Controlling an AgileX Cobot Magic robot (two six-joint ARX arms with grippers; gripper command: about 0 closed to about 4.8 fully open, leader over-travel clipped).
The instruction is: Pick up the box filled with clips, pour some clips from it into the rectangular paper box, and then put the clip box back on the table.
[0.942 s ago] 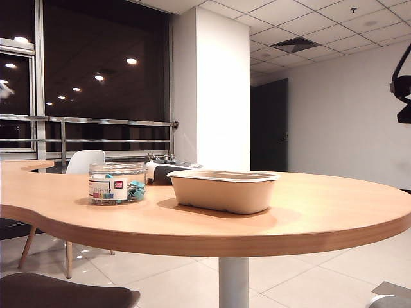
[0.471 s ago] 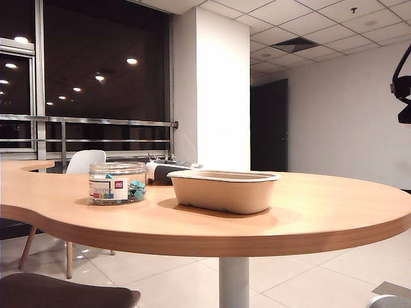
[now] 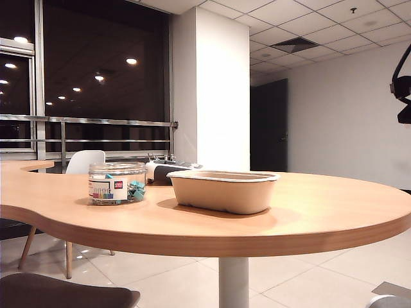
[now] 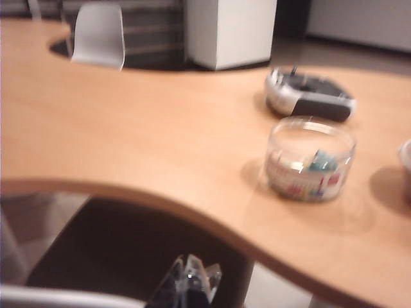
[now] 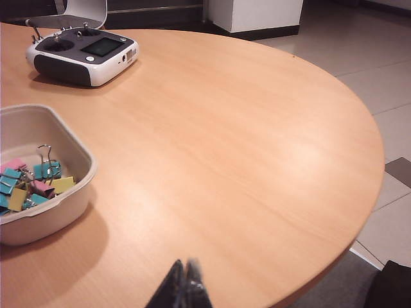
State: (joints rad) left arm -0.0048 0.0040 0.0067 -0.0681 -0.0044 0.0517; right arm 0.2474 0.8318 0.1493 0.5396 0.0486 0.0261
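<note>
Two containers stand on the tabletop in the exterior view. Furthest left is the box filled with clips, upright and free of any grip, with teal clips showing through its clear wall beside the white-and-red label. Just behind it and a little to the right lies a white-and-dark-grey device, partly hidden. Right of that, near the middle, sits the rectangular paper box, apart from the tub, resting flat on its base. At the far right edge of that view a dark piece of an arm hangs high above the tabletop; which arm it is I cannot tell.

From the left wrist view, which is blurred, the left hand has its fingers pressed together on nothing and hangs off the tabletop's curved edge, with the tub well ahead of it. From the right wrist view, the right hand is also pinched shut and empty, above bare wood near the tabletop's rim. The paper box lies off to its side, holding a small heap of clips in teal, pink and yellow, with the device beyond it.
</note>
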